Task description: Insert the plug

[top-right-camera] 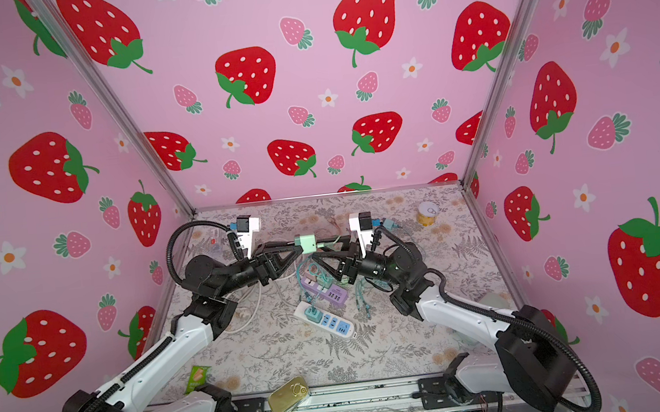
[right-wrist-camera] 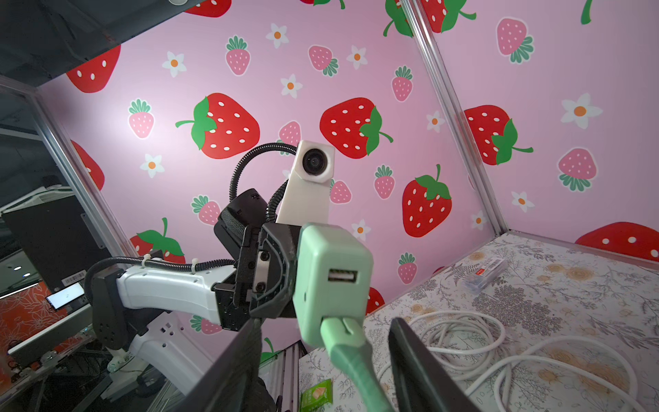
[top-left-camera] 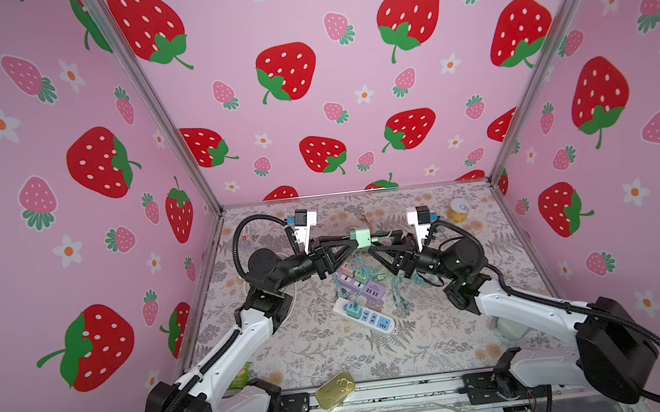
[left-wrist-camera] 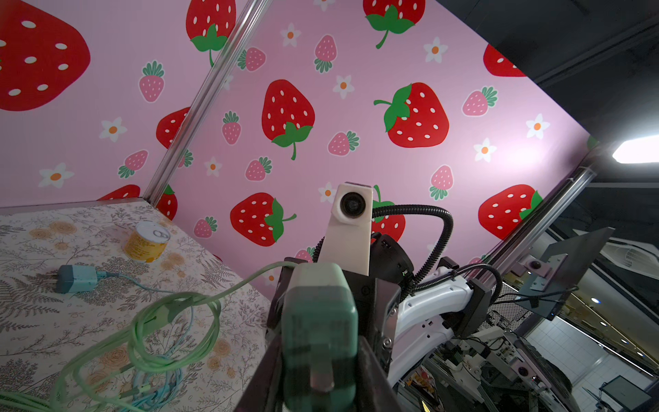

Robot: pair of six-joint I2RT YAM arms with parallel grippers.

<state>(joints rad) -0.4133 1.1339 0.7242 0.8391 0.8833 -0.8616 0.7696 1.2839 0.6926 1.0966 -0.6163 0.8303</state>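
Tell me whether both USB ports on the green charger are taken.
No: one port on the charger shows open and empty, while the green cable meets the one beside it.

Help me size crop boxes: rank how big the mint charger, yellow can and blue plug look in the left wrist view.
1. mint charger: by far the largest, but it sits right at the camera, so nearness inflates it.
2. yellow can.
3. blue plug: only slightly smaller than the can, a close call.

Mint-green charger (left-wrist-camera: 319,303) between jaws of the left pincer (left-wrist-camera: 319,342), green cable (left-wrist-camera: 171,309) alongside
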